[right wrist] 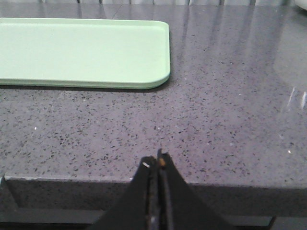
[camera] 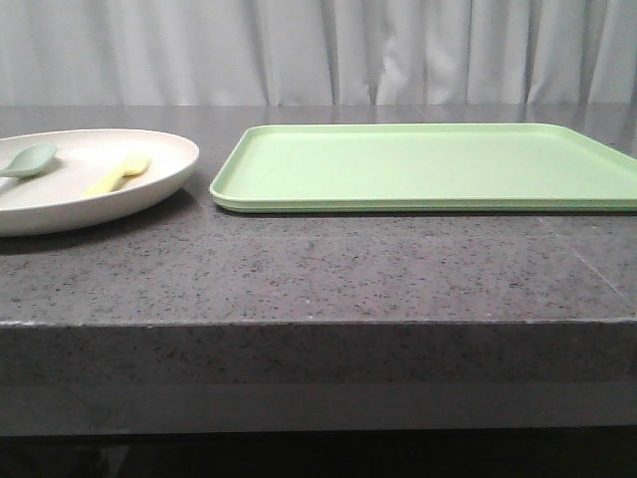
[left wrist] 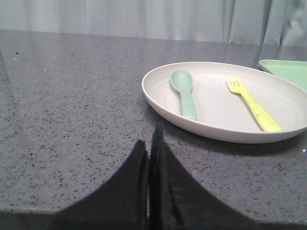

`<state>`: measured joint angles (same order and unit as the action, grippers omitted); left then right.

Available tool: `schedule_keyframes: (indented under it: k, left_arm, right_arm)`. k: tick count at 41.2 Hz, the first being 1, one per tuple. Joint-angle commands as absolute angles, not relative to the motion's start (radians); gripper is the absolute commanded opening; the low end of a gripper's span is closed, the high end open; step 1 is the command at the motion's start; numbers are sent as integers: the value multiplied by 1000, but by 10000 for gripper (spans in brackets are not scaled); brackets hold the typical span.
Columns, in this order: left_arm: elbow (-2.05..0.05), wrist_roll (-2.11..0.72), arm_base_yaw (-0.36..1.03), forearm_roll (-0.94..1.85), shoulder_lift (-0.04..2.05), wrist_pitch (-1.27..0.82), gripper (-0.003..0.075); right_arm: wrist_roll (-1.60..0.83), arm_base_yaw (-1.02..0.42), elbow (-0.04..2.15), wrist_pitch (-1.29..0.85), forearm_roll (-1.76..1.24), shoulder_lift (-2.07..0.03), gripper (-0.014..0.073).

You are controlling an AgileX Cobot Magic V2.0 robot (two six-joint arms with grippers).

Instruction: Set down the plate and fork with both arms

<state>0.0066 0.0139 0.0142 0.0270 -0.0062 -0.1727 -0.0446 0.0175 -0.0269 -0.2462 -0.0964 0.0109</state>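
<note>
In the front view, a dark speckled stone table (camera: 318, 269) runs across the frame with a pale grey curtain (camera: 318, 50) hanging behind it. The cream plate (camera: 149, 184) sits at the left end, partly cut off by the frame edge, and a flat rectangular light-green tray (camera: 428, 167) lies just beside it to the right — apart from it, with a narrow strip of table between their rims. Inside the plate lie the pale-yellow fork (camera: 119, 173) and, further left, a sage-green spoon (camera: 28, 160). Neither arm shows in this view. In the left wrist view, the left gripper (left wrist: 151, 143) has its two dark fingers pressed together with nothing between them, standing over bare table near the plate (left wrist: 163, 103). The spoon (left wrist: 184, 92) and fork (left wrist: 254, 103) rest side by side in the plate without touching, and a corner of the tray (left wrist: 288, 71) shows beyond the plate's rim. In the right wrist view, the right gripper (right wrist: 158, 165) is likewise closed on nothing — its fingers meeting at the tips — at the table's front edge, well apart from the tray (right wrist: 81, 50), which holds nothing in the part that shows.
</note>
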Motion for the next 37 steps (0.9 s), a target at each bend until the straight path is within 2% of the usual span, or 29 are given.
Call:
schedule_keyframes:
  k: [1, 37]
  left_arm:
    - [9, 18, 21, 35, -26, -88, -18]
    - [9, 18, 21, 35, -26, -88, -18]
  right_arm:
    - [-51, 24, -24, -172, -93, 10, -64]
    - [-51, 24, -24, -160, -96, 10, -64]
